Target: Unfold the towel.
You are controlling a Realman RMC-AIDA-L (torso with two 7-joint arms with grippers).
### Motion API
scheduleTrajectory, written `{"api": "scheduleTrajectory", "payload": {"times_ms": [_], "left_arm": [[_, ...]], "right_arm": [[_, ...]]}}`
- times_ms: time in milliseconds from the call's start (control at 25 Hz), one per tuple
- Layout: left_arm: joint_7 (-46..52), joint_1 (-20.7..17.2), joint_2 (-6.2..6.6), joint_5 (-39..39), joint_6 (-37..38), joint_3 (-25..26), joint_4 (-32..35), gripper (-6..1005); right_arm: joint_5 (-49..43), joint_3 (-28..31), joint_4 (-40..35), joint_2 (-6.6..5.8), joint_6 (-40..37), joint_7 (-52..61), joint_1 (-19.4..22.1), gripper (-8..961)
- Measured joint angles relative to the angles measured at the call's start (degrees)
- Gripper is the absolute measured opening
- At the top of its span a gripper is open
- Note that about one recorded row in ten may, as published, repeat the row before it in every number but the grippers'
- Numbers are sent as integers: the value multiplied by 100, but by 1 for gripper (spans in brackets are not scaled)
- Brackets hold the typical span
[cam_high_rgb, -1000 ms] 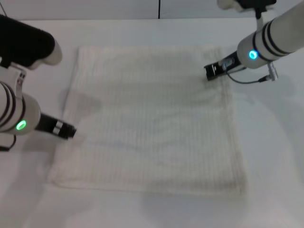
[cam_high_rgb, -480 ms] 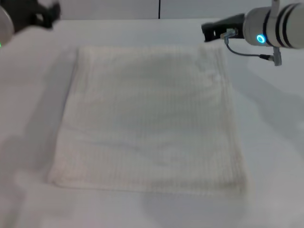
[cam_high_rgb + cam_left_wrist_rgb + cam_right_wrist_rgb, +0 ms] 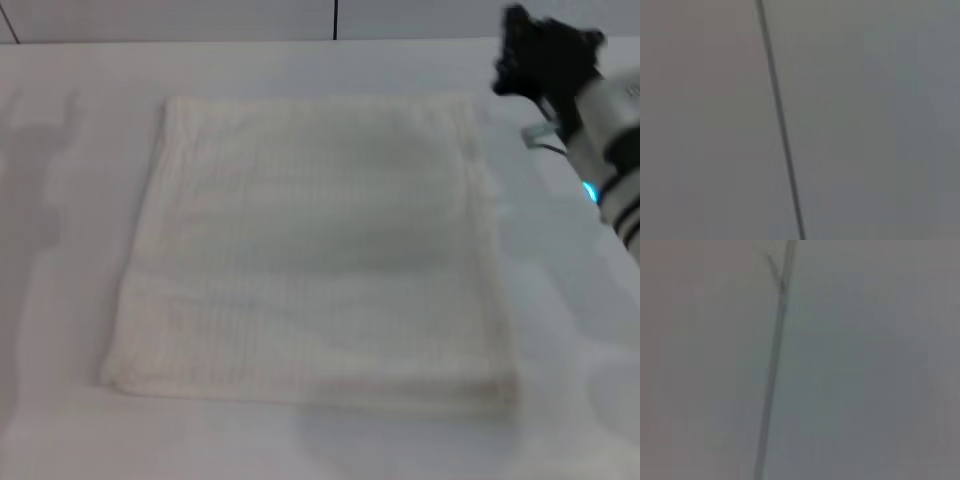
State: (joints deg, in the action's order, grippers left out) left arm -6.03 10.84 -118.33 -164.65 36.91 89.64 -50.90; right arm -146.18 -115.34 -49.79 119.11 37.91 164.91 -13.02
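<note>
The off-white ribbed towel [image 3: 310,245] lies flat on the white table [image 3: 570,330], spread as one large near-square sheet with hemmed edges. My right arm [image 3: 600,150] is raised at the right edge of the head view, its black gripper end [image 3: 535,55] up beside the towel's far right corner, off the cloth. The left arm is out of the head view. Both wrist views show only a plain grey surface with a dark seam [image 3: 780,120].
The wall's dark seam [image 3: 334,18] rises behind the table's far edge. Bare white table surrounds the towel on all sides.
The left arm has lifted off the towel's left edge and left the view. The right arm has lifted off the far right corner and drawn back to the right. The towel stays flat.
</note>
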Motion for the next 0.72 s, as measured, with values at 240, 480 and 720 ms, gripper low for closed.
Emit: {"api": "scheduleTrajectory", "payload": {"times_ms": [240,480,720], "left_arm": [[102,774,-7,4,1327,502,2034,794],[19,1465,27,-6,1832,1148,3372,832],[-203,1449,30,3,1840,1411,3418,832]], "right_arm": [[305,-315,2194,33,1658,431,-458,-1],[818,-367,3131,9,1820,431,-670,-1],[826,-163,3760,-5,1746,418,-957,-1]]}}
